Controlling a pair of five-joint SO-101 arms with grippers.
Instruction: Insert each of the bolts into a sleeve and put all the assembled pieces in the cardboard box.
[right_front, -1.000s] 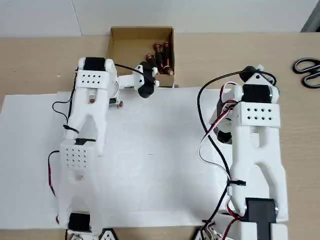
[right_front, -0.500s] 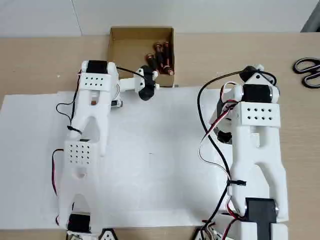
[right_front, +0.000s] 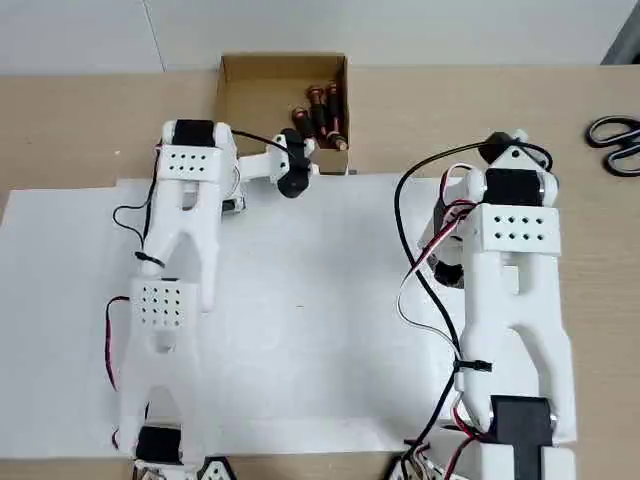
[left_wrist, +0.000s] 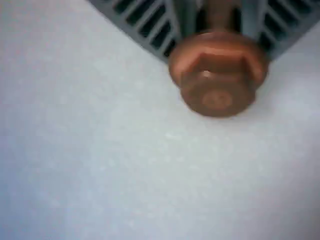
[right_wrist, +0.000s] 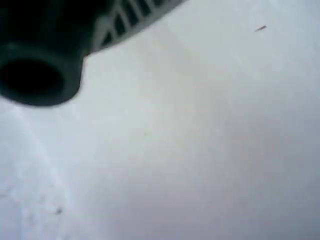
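A copper bolt (left_wrist: 216, 75) sits head-out between the ribbed grey fingers (left_wrist: 140, 15) of my left gripper (left_wrist: 215, 20), which is shut on it just above the white sheet (left_wrist: 100, 160). In the high view that gripper (right_front: 233, 204) is tucked under the left arm, near the sheet's far edge and just in front of the cardboard box (right_front: 222, 100). Several assembled copper pieces (right_front: 320, 115) lie in the box's right part. My right gripper (right_front: 450, 272) is low under the right arm, shut on a black sleeve (right_wrist: 37, 75) whose open end faces the camera.
The white sheet (right_front: 320, 330) covers the middle of the wooden table. Scissors (right_front: 615, 140) lie at the far right edge. Loose cables hang beside the right arm (right_front: 415, 270).
The left arm has shifted slightly to the right, still holding the bolt. The right arm has stayed put.
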